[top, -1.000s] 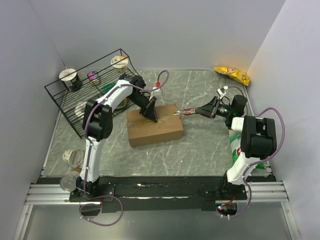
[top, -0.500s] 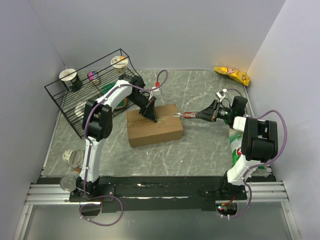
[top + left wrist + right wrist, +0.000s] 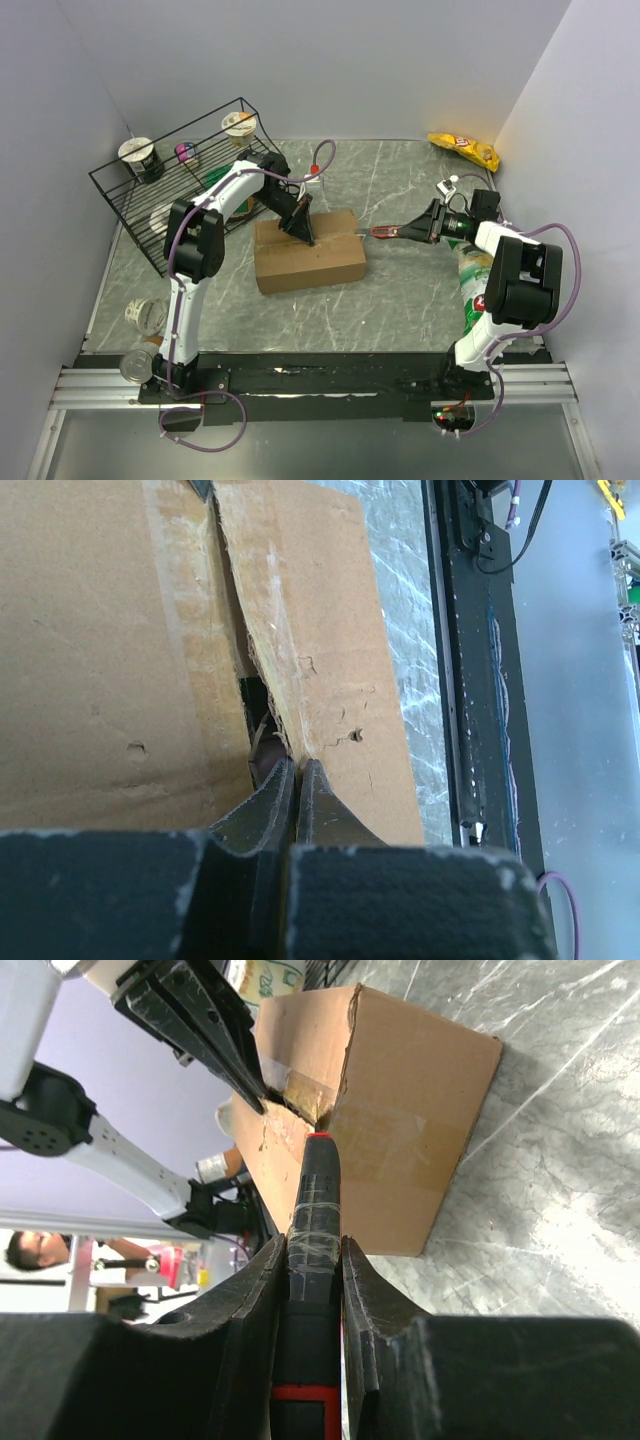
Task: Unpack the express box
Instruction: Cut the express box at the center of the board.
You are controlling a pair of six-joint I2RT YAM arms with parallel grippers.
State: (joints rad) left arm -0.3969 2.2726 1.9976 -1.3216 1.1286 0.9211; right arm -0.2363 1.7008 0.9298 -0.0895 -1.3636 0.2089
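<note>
"Starting at the left gripper [image 3: 290, 780]: what are its fingers doing?"

"They are pinched together on the edge of a torn flap. The tips are dug into the torn centre seam of the plain brown corrugated cardboard express box [image 3: 310, 262], which sits mid-table on the grey marbled table [image 3: 400, 300] between the two arms. The right gripper [image 3: 312, 1260] clamps a black cutter with red bands and a wrap of clear tape [image 3: 318, 1190], aimed at the box's right end."

"What could go wrong?"

"I'd judge the box may skid, because only those left tips hold it and a shove from the cutter would move it. The closed tips could rip the flap rather than lift it. A blade run along the seam would also meet the left fingers."

"Do the views disagree?"

"The right wrist view makes the cutter seem to touch the box, and the top view too shows it reaching the right end. Only the left wrist view shows the dark slit under the flap, and I cannot tell what lies inside."
</note>
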